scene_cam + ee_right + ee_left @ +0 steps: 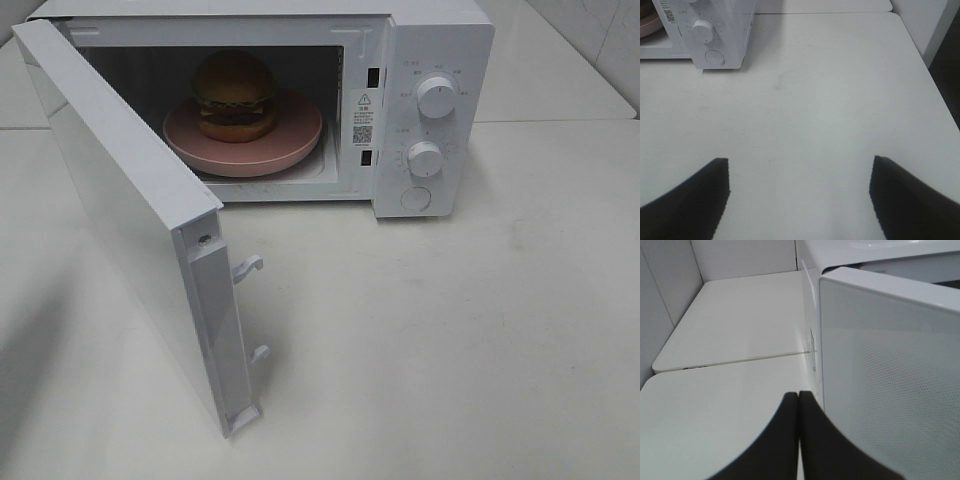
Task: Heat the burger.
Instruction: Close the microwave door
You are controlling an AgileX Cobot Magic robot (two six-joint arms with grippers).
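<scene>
The burger [235, 95] sits on a round pink plate [300, 140] inside the white microwave [430, 40], whose door [130, 215] is swung wide open toward the front left. Neither gripper shows in the exterior high view. In the left wrist view my left gripper [798, 396] is shut, its two dark fingers pressed together with nothing between them, right beside the outer face of the door [890, 380]. My right gripper [799, 165] is open and empty, hovering over bare table in front of and to the right of the microwave [715, 30].
The microwave has two white knobs [436, 97] and a round button [415, 198] on its right panel. Door latch hooks [250, 266] stick out from the door's edge. The white table [450, 350] continues behind, with a seam [730, 361] and walls beyond.
</scene>
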